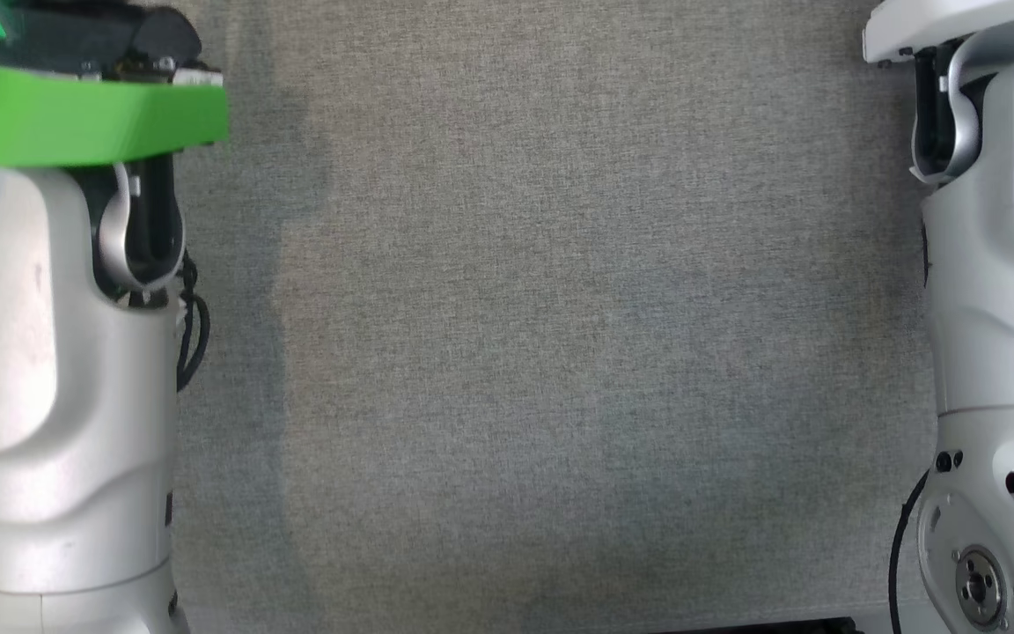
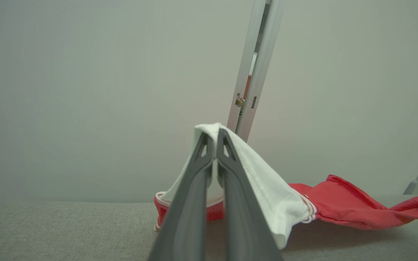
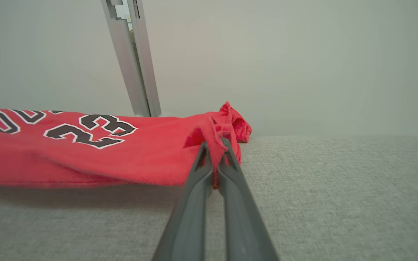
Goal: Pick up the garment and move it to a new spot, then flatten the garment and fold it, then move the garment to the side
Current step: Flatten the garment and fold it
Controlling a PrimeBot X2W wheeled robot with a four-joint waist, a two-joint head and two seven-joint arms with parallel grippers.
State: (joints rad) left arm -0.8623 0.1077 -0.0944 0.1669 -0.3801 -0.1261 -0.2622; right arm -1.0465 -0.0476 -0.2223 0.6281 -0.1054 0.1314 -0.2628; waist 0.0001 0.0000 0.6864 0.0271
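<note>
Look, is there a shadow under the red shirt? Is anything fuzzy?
Right wrist view: yes, a soft dark shadow lies on the grey cloth under the red shirt. Left wrist view: a shadow shows there too. Head view: the green part at top left looks blurry.

We see a soft red cloth jersey [image 3: 85, 156] with white lining, a coarse grey woven table cover [image 1: 560, 352], matt dark plastic fingers [image 2: 191, 203], glossy white forearm shells [image 1: 40, 370] and a smooth, satin metal post [image 3: 132, 65].
</note>
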